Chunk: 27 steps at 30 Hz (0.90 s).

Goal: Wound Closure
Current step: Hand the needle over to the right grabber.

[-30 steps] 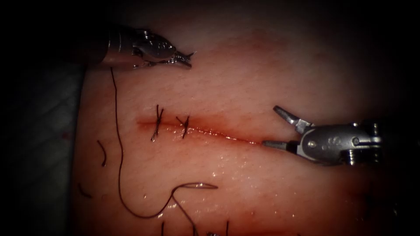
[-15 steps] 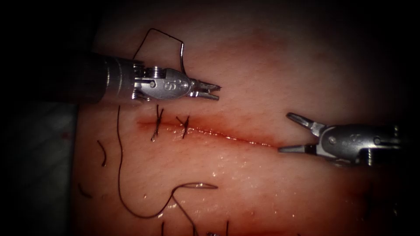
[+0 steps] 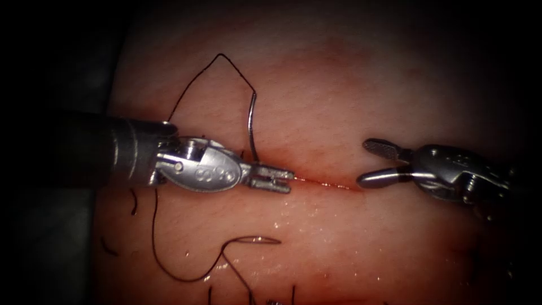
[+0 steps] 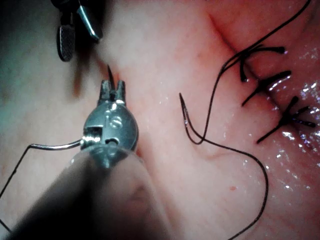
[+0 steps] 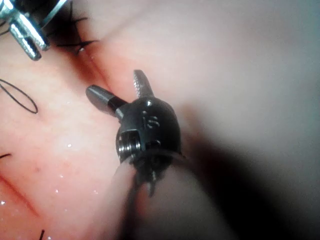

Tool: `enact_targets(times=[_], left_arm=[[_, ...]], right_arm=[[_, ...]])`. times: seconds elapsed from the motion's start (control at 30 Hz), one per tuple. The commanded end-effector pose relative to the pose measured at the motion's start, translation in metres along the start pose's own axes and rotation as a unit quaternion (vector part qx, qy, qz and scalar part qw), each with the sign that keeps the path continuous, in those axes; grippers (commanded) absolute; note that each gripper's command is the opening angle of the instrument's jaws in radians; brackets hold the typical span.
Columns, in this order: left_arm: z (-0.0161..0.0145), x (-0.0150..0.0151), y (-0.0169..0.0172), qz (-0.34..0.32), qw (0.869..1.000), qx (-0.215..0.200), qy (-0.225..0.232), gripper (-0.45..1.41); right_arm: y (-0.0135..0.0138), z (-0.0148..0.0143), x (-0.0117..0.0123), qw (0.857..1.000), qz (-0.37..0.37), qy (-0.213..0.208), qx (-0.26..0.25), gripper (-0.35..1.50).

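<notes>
My left tool (image 3: 276, 179) lies over the cut (image 3: 324, 182), its jaws shut on the curved needle (image 3: 251, 127) close to the pointed end. The needle's body arcs up and away from the tissue (image 3: 339, 101), not in it. In the left wrist view the needle tip (image 4: 108, 73) pokes out past the left tool (image 4: 113, 92). Dark thread (image 3: 220, 56) runs from the needle's tail back behind the shaft. My right tool (image 3: 370, 164) stands open at the right end of the cut, holding nothing, and also appears as the right tool (image 5: 120, 87).
Two finished stitches (image 4: 265, 85) cross the left part of the cut. A long slack thread loop (image 3: 248, 240) lies on the near tissue, with short cut ends (image 3: 132, 200) nearby. The tissue's left edge (image 3: 107, 113) drops to dark cloth.
My left tool has come down and rightward from the upper left to the cut, carrying the needle and thread. The right tool backed off to the right, jaws still open.
</notes>
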Motion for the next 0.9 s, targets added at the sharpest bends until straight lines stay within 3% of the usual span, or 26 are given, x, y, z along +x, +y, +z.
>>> enact_targets(times=[0.03, 0.07, 0.37, 0.7, 0.9], left_arm=[[0.0007, -0.0001, 0.0002, 0.005, 1.0, -0.001, 0.009, -0.45], [0.0009, 0.0006, 0.0009, 0.025, 0.999, -0.007, 0.018, -0.45], [0.0011, 0.0031, 0.003, 0.082, 0.993, -0.024, 0.075, -0.45], [-0.0007, 0.0043, 0.0038, 0.139, 0.979, 0.04, 0.145, -0.45], [-0.0008, 0.0039, 0.0038, 0.14, 0.977, 0.054, 0.153, -0.45]], right_arm=[[-0.0004, 0.0014, -0.0003, 1.0, 0.021, 0.004, 0.015, 1.08], [-0.0007, 0.0021, -0.0001, 0.997, 0.063, 0.003, 0.037, 1.06], [-0.0017, 0.0057, 0.0003, 0.977, 0.166, 0.04, 0.128, 1.04], [-0.0029, 0.008, -0.0001, 0.954, 0.225, 0.073, 0.184, 1.04], [-0.004, 0.0085, -0.0002, 0.952, 0.236, 0.089, 0.173, 1.09]])
